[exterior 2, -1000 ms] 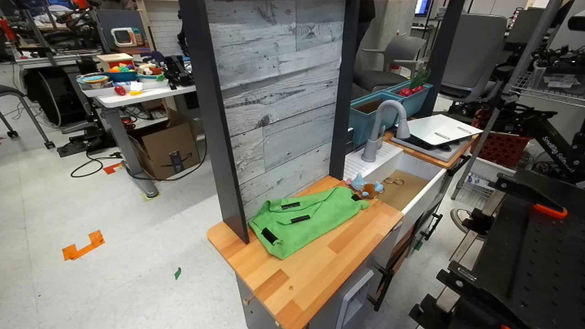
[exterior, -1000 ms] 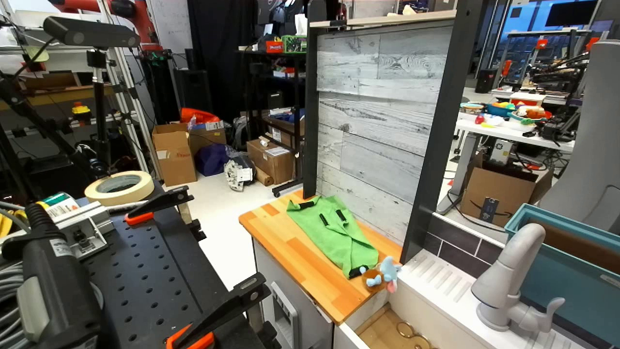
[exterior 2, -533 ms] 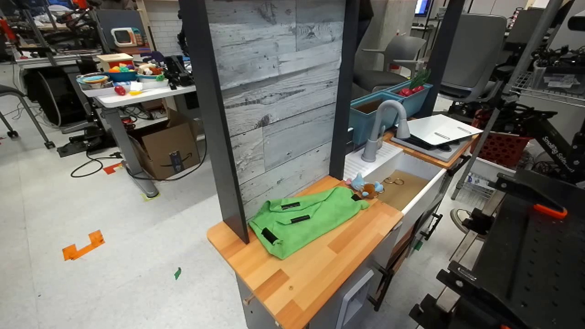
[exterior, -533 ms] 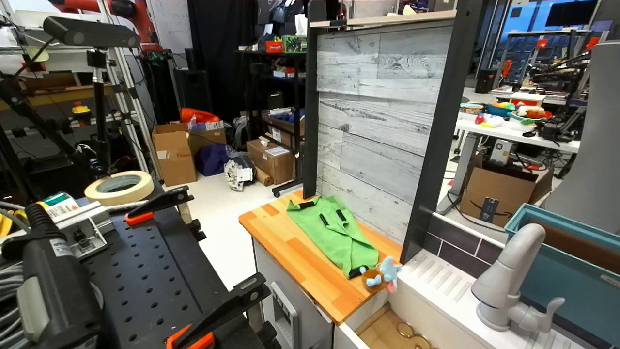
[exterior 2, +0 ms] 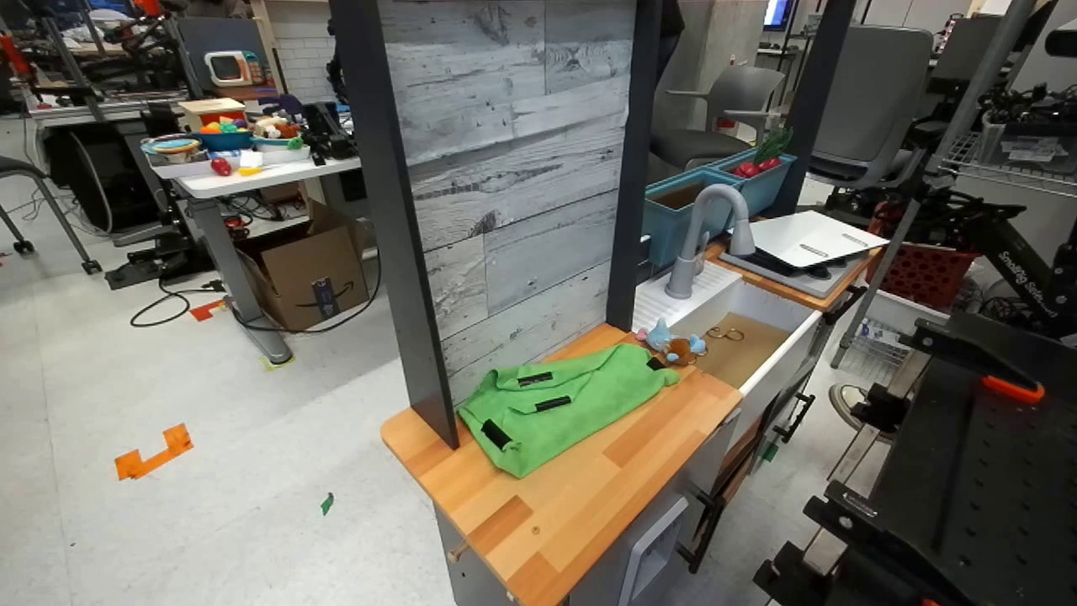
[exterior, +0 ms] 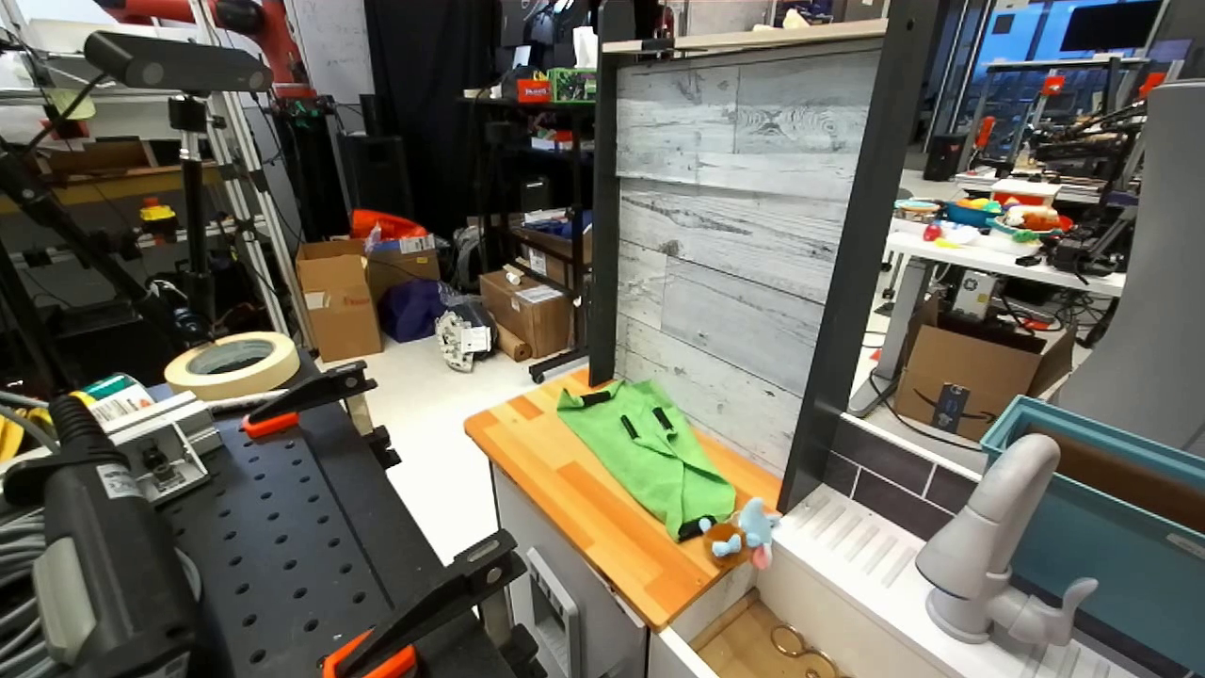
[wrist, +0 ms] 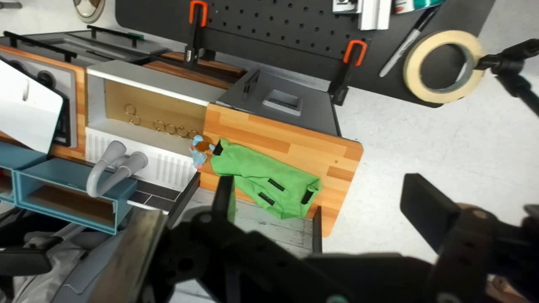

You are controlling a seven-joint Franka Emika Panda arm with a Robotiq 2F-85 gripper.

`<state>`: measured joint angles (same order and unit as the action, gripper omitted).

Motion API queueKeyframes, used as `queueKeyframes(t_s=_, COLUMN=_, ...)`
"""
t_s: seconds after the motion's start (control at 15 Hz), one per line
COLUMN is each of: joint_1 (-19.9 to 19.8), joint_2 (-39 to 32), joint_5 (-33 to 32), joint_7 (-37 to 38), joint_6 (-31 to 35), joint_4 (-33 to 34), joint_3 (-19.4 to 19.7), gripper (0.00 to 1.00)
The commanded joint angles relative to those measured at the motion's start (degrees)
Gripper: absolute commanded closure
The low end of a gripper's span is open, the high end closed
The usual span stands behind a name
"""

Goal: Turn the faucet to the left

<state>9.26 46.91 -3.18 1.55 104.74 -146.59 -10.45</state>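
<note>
The light grey faucet (exterior: 988, 527) stands upright on the white ridged ledge of the sink; it also shows in an exterior view (exterior 2: 683, 273) and the wrist view (wrist: 135, 162). Its arched spout is seen from above in the wrist view, with the nozzle end left of the base. A small curved lever (exterior: 1045, 617) sticks out at its foot. My gripper (wrist: 321, 189) is open and empty in the wrist view, its fingers wide apart. The faucet is beyond the left finger (wrist: 223, 198), well away from it. The gripper is out of view in both exterior views.
A green cloth (exterior 2: 564, 404) lies on the wooden counter (exterior 2: 606, 505). A small plush toy (exterior 2: 673, 341) sits at the sink's edge. Teal planters (exterior: 1111, 527) stand behind the faucet. A tall wood-look panel (exterior: 734, 217) rises behind the counter. Rings (wrist: 170, 128) lie in the basin.
The grey shape at the right edge behind the teal planter has shifted slightly in an exterior view. The faucet, cloth and toy have not moved.
</note>
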Motion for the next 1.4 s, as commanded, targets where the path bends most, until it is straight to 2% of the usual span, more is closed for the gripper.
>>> queueKeyframes(t_s=0.0, joint_1=-2.4, joint_2=-7.8, joint_5=-6.1, joint_7=-4.9, joint_6=10.0, joint_4=-0.2, joint_3=2.8, gripper=0.00)
queueKeyframes(t_s=0.27, joint_1=-5.2, joint_2=-17.2, joint_5=-9.1, joint_7=-10.7, joint_6=21.2, joint_4=1.0, joint_3=8.4, gripper=0.00)
queueKeyframes(t_s=0.53, joint_1=-7.1, joint_2=-25.6, joint_5=-7.9, joint_7=-20.4, joint_6=28.9, joint_4=3.2, joint_3=15.0, gripper=0.00)
queueKeyframes(t_s=0.73, joint_1=-8.6, joint_2=-31.8, joint_5=-6.0, joint_7=-24.7, joint_6=33.7, joint_4=5.5, joint_3=18.7, gripper=0.00)
queueKeyframes(t_s=1.0, joint_1=-10.4, joint_2=-40.4, joint_5=-1.6, joint_7=-27.3, joint_6=36.5, joint_4=9.9, joint_3=21.5, gripper=0.00)
queueKeyframes(t_s=1.33, joint_1=-14.1, joint_2=-51.1, joint_5=4.2, joint_7=-28.3, joint_6=35.0, joint_4=17.0, joint_3=21.5, gripper=0.00)
